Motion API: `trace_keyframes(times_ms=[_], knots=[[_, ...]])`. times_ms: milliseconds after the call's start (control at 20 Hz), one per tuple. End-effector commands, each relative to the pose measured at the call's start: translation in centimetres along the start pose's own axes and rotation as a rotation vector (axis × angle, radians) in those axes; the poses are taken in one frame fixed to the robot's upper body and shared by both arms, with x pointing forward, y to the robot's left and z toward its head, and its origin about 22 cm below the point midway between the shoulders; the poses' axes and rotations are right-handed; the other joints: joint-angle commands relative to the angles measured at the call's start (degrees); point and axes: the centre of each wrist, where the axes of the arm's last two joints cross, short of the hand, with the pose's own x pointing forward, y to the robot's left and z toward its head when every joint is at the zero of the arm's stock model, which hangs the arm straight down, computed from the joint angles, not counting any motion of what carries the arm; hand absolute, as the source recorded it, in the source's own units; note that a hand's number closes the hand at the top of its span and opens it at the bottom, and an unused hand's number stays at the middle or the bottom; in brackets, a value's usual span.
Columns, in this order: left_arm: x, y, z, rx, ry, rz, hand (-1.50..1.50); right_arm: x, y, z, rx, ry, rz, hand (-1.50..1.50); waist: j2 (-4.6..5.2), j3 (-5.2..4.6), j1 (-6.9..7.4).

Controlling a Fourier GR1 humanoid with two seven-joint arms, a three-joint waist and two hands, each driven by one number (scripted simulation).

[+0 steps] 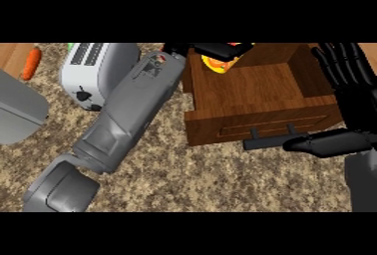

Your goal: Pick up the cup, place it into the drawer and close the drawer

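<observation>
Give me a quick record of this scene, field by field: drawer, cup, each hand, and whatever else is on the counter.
drawer: open, wooden, dark handle at the front
cup: yellow and orange, at the drawer's back left, partly hidden
left hand: over the drawer's back edge at the cup; grip unclear
right hand: open, fingers straight, at the drawer's right side, thumb near the handle
toaster: left of the drawer
carrot: far left

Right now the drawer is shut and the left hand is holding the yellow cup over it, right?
Not quite. The head view shows the drawer pulled open, not shut. The rest holds: the left hand is curled round the yellow cup over it.
</observation>
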Motion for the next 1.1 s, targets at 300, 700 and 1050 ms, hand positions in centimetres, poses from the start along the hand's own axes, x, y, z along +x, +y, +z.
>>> trace_keyframes(times_ms=[300,700,1050], knots=[[-2.3,-0.4,0.9,-0.101,0.108,-0.102,-1.50,0.3,2.2,-1.7,0.067,-0.051,-0.026,-1.50,1.26,0.03,-4.56],[-2.9,-0.3,1.5,-0.037,0.022,0.130,-1.50,0.8,4.5,-2.6,0.320,-0.078,-0.175,1.50,1.35,-0.09,-6.72],[-2.2,-0.2,1.4,0.048,-0.109,0.286,-1.50,-0.1,5.4,-1.8,0.676,0.032,-0.125,1.50,0.73,-0.14,-4.36]])
